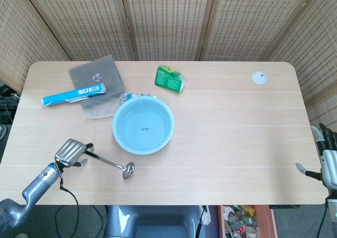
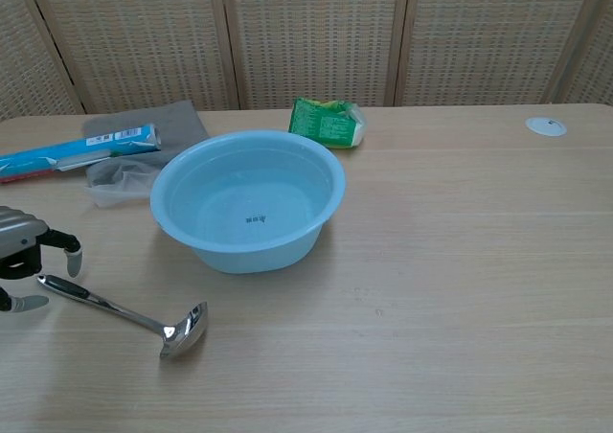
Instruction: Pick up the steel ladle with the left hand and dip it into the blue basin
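Since slim steel ladle (image 1: 108, 162) lies flat lower left beside round blue plastic basin (image 1: 142, 125), hovering left hand (image 1: 69, 151) fingers-apart, empty, over black handle tip for pickup.

No legible text. Print on blue tube (image 1: 73, 94), green packet (image 1: 169, 78) and blue basin (image 2: 251, 218) floor too small to read.

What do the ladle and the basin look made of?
Ladle: polished metal, likely steel, judging by mirror glints on bowl and shaft; the handle end is dark, maybe plastic. Blue basin: probably plastic, given its smooth, uniform pale colour and thin rolled rim.
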`<state>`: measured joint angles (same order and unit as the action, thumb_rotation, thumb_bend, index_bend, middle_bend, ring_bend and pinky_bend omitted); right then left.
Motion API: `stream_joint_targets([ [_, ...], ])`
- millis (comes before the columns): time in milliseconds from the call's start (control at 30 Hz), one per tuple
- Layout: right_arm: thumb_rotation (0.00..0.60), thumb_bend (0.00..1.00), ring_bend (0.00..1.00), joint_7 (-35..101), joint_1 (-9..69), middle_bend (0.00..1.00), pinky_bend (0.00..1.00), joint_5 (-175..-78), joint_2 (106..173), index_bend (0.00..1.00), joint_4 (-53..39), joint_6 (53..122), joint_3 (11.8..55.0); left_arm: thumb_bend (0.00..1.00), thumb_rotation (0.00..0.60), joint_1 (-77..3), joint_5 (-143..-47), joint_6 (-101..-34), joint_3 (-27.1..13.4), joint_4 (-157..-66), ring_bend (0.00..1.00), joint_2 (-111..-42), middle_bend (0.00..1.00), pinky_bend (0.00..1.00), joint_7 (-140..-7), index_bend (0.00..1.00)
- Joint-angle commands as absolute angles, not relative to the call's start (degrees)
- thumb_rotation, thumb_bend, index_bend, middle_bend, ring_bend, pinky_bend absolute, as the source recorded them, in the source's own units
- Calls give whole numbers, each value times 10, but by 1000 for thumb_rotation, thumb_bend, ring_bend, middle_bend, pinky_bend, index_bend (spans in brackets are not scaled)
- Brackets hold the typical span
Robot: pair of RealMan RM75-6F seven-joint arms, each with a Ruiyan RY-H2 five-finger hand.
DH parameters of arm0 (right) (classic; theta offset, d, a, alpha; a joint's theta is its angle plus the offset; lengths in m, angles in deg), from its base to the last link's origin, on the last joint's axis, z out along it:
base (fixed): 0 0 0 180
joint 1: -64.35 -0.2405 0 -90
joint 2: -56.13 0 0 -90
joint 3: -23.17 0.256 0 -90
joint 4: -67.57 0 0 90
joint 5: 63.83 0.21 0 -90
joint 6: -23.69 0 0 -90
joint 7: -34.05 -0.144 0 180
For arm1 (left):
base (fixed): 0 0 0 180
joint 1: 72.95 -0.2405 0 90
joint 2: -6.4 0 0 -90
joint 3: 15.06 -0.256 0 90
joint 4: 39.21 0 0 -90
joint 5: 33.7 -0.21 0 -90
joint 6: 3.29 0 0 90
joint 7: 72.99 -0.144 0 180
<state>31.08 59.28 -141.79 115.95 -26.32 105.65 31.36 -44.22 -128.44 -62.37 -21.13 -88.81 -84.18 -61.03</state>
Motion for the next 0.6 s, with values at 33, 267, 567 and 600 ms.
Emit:
stream_joint_targets([
  [33,600,0,0,309,593,0,0,-1417,1158,0,-263,1055,313,341,600,-440,-1283,-624,-211,-889,972,-846,1000,1000,-613,435],
  [267,600,0,0,302,592,0,0,-1411,1155,0,-261,1048,314,351,600,-434,-1273,-609,-208,-888,972,-853,1000,1000,-628,443],
  [567,600,0,0,294,591,0,0,-1410,1153,0,-260,1045,314,351,600,-426,-1267,-598,-209,-897,972,-854,1000,1000,-636,461],
  [600,600,0,0,292,592,0,0,-1410,1152,0,-260,1046,314,351,600,-425,-1267,-594,-210,-897,972,-856,1000,1000,-642,469],
])
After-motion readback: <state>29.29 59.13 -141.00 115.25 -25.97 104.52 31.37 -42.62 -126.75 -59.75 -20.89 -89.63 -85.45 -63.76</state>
